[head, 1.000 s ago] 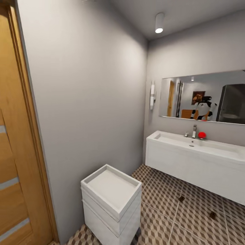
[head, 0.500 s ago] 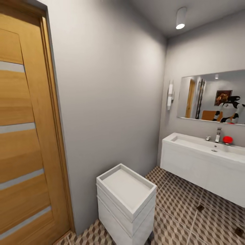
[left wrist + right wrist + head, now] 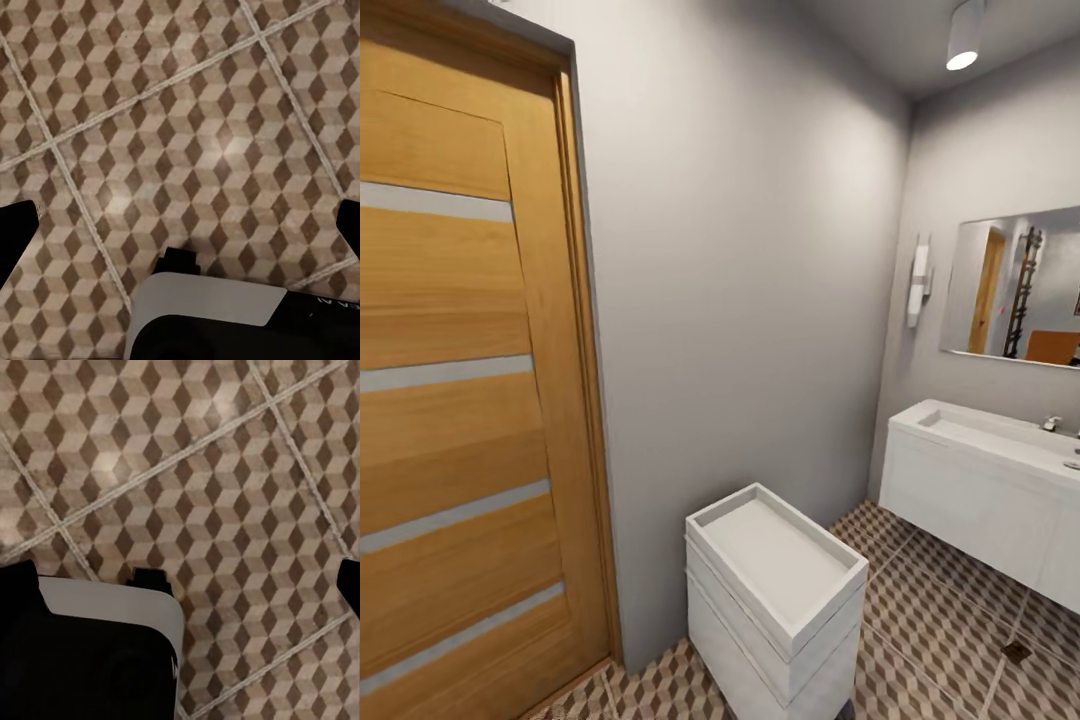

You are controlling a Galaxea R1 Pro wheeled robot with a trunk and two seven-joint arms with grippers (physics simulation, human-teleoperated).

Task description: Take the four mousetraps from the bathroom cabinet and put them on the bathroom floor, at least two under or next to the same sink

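Note:
The bathroom floor (image 3: 940,620) with its brown cube-pattern tiles runs under the white bathroom sink (image 3: 1000,440) at the right of the head view. One small flat brown piece, apparently a mousetrap (image 3: 1015,652), lies on the tiles in front of the vanity. The cabinet is in view. My left gripper (image 3: 180,232) hangs open over bare tiles (image 3: 210,135), with its dark fingertips (image 3: 15,240) at the picture's edges. My right gripper (image 3: 184,589) is also open above the tiles (image 3: 225,487), holding nothing.
A wooden door (image 3: 460,400) with grey stripes stands at the left beside a grey wall. A low white drawer unit (image 3: 775,590) with a tray top sits against that wall. Above the sink hang a mirror (image 3: 1015,290) and a wall lamp (image 3: 917,280).
The whole head view has swung left: the door now takes up more of the left, and the sink, mirror and drawer unit have slid right. That is camera motion.

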